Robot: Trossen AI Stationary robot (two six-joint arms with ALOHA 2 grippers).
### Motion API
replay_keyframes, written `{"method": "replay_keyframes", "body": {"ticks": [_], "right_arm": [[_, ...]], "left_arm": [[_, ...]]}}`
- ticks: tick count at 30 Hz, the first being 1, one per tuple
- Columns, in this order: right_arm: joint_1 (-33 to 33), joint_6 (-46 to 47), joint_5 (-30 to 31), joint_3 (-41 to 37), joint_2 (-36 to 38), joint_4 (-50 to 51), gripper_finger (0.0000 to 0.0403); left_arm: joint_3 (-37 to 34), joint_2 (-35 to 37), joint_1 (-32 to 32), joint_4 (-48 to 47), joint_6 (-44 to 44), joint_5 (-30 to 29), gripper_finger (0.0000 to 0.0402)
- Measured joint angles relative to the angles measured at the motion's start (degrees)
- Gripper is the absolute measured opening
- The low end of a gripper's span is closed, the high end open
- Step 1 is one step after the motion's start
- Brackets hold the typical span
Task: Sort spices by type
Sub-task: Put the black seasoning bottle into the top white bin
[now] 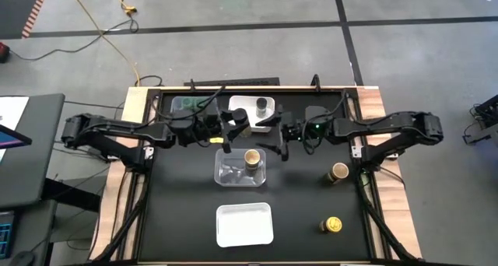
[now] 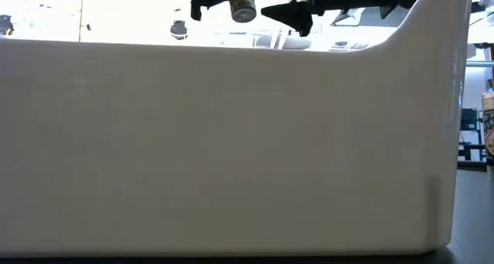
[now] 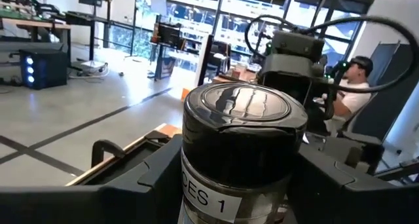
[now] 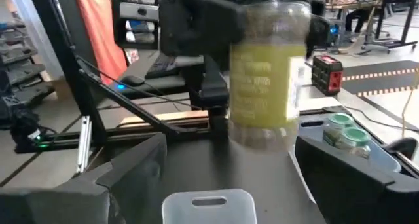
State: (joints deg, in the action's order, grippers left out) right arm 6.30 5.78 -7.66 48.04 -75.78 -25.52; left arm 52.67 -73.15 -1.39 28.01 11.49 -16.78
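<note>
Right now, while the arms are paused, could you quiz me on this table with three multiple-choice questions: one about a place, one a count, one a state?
1. The yellow-lidded jar stands:
A. in a white tray
B. on the bare table
C. between a gripper's fingers

2. Jars standing loose outside the trays:
A. two
B. four
C. none

3. The left gripper is:
A. open and empty
B. shut on a dark-lidded jar
C. out of sight

Answers:
1 B: the high view shows it alone on the black tabletop, near the right arm's side.
2 A: only the yellow-lidded jar and a tan-lidded jar stand outside the trays.
3 B: the left wrist view shows the jar clamped between its fingers.
</note>
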Motion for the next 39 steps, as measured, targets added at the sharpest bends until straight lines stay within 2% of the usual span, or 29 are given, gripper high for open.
{"method": "replay_keyframes", "body": {"ticks": [17,20,32,35,39], "right_arm": [[0.07,-0.32,1.99,10.91,-9.93,4.78,0.0359],[0.14,-0.45,2.06,11.91,-9.85,5.92,0.0338],[0.97,-0.42,2.19,11.88,-9.42,7.31,0.0197],[0.97,-0.39,2.17,11.88,-9.42,7.37,0.0184],[0.97,-0.13,2.12,11.82,-9.42,7.80,0.0191]], "left_arm": [[1.46,-1.07,0.02,-0.31,1.37,0.13,0.0208],[1.46,-1.07,0.02,-0.31,1.40,0.13,0.0208],[1.46,-1.09,0.00,-0.46,0.54,-0.09,0.0212],[1.46,-1.09,0.00,-0.50,0.53,-0.04,0.0218],[1.46,-1.07,0.00,-1.70,2.39,-0.02,0.0220]]}}
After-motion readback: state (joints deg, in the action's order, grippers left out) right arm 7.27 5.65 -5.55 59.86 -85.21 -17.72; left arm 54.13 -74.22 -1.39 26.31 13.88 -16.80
